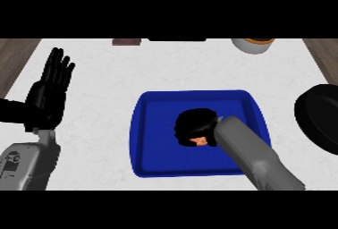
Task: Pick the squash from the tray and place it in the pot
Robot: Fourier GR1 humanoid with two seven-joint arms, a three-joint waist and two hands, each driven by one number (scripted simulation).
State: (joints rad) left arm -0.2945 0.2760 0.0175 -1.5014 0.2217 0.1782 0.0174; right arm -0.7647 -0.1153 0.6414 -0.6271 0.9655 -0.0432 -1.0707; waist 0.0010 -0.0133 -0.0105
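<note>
Right robot hand (195, 125) curled over squash (198, 142) in blue tray (150, 134) — left robot hand (51, 89) open, resting.

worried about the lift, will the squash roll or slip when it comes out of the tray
Only an orange sliver of the squash shows under the right hand, so its shape is unclear. The hand curls over it, so slipping seems unlikely. If let go, the tray rim would probably stop any roll.
</note>
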